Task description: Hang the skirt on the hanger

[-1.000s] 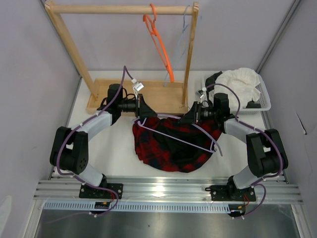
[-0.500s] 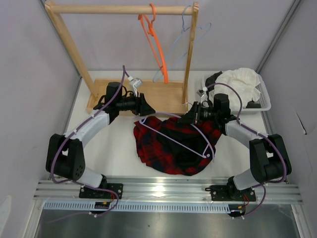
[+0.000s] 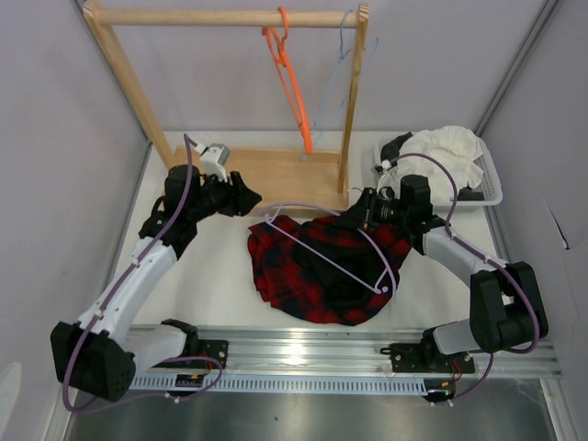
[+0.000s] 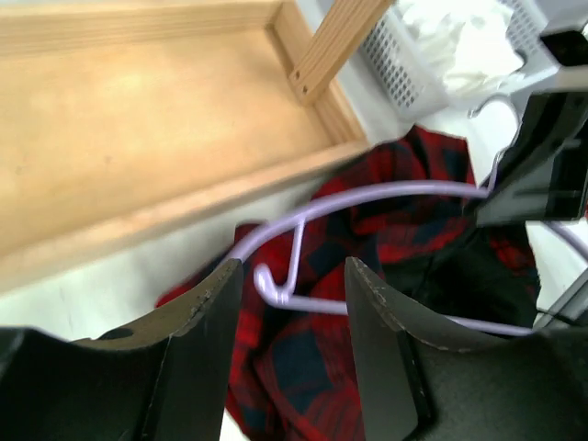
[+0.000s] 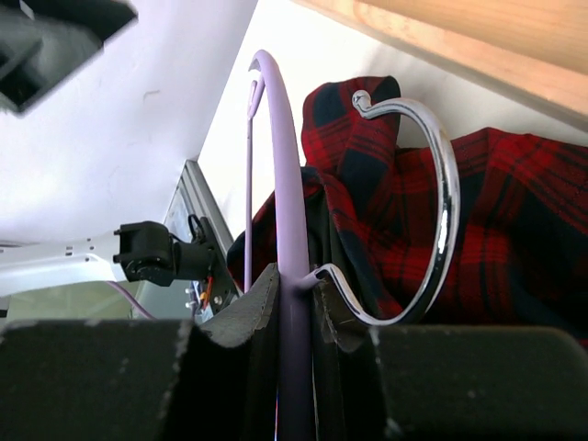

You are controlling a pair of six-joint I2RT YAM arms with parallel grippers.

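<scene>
Right pincer pinching hanger above skirt on tabletop, left pincer spread, near hanger's left end

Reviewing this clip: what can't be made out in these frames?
Right gripper fingertips: top view, hidden under its own wrist.
Whether the hanger passes inside the skirt or is only above it: top view, dark folds.
Hanger's far end: left wrist view, behind the right gripper's black body; that view is also blurred.
</scene>
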